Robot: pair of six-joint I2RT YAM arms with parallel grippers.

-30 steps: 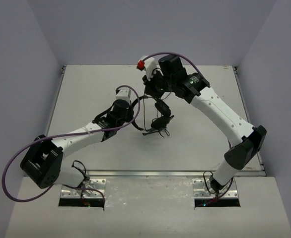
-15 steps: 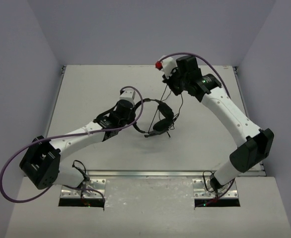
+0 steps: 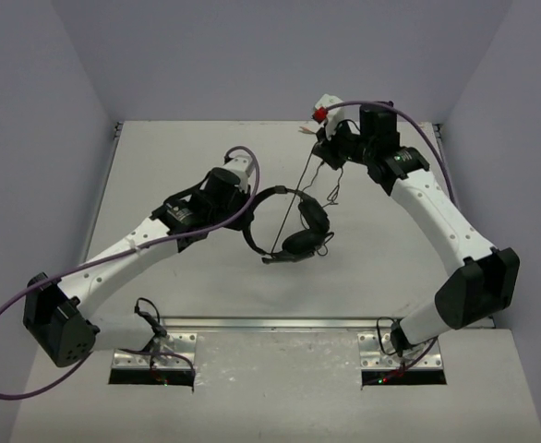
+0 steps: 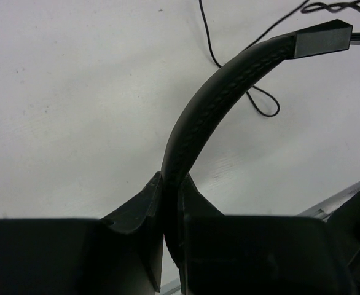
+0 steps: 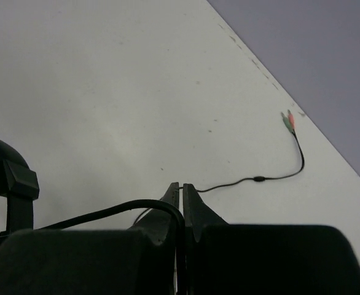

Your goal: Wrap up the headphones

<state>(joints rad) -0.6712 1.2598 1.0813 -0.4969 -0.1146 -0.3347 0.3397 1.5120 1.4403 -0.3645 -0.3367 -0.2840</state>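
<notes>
Headphones [image 4: 229, 74] are held by the left end effector [image 4: 171, 187], clamped on the headband [image 4: 192, 129], with the earcups [image 3: 312, 218] beyond its tips. The right end effector [image 5: 181, 192] is pinched shut on the thin cable [image 5: 254, 179], whose plugs [image 5: 288, 120] lie ahead of it on the worktop [image 3: 160, 166]. The step looks like drawing the cable taut; next, it needs looping around the headband without slipping.

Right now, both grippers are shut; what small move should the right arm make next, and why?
Likely swing the right gripper toward the headband, laying the cable over it for a first turn. The left gripper clamps the headband, the right pinches the cable, and the plug end trails loose.
</notes>
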